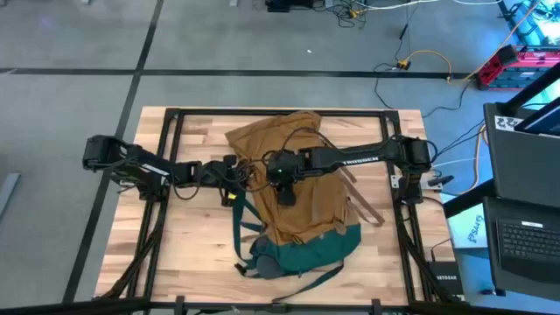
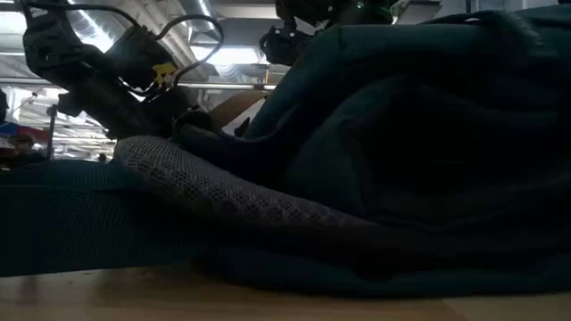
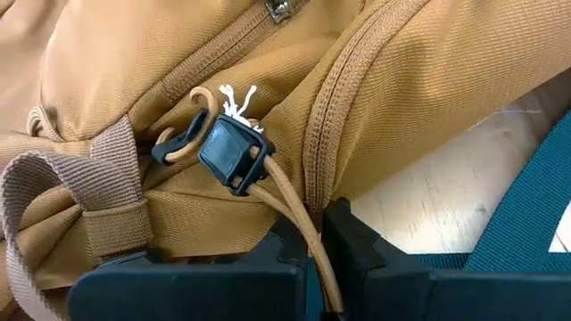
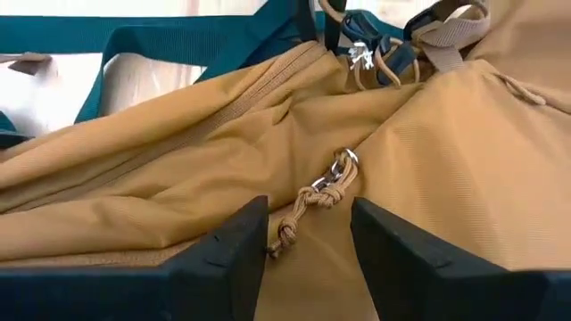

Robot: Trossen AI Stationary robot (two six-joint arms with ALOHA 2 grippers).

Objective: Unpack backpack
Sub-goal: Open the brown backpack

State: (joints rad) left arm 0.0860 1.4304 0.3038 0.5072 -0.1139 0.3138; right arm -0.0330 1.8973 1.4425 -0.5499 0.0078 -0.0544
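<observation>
The tan backpack [image 1: 306,214] lies flat on the wooden table [image 1: 188,249], its teal base [image 1: 306,255] toward the near edge. My left gripper [image 1: 234,182] is at the pack's left side, shut on a tan drawcord [image 3: 277,192] that runs through a dark cord lock [image 3: 230,156]. My right gripper [image 1: 284,194] is over the middle of the pack, open. Its fingers stand on either side of a knotted zip pull [image 4: 314,203]; I cannot tell whether they touch the fabric. In the low view the pack's dark teal side [image 2: 401,152] fills the picture. My left gripper [image 3: 314,223] pinches the drawcord [image 3: 303,230] between its two fingers, a short way below the cord lock. The fingers slant down from the table's left. The cord runs along between them, back toward the wrist. The pack stays lying on the table.
Teal shoulder straps [image 1: 241,232] trail over the table to the pack's near left, and a tan strap [image 1: 367,208] lies at its right. A black frame [image 1: 171,131] rims the table. A laptop [image 1: 529,236] stands beyond the right edge.
</observation>
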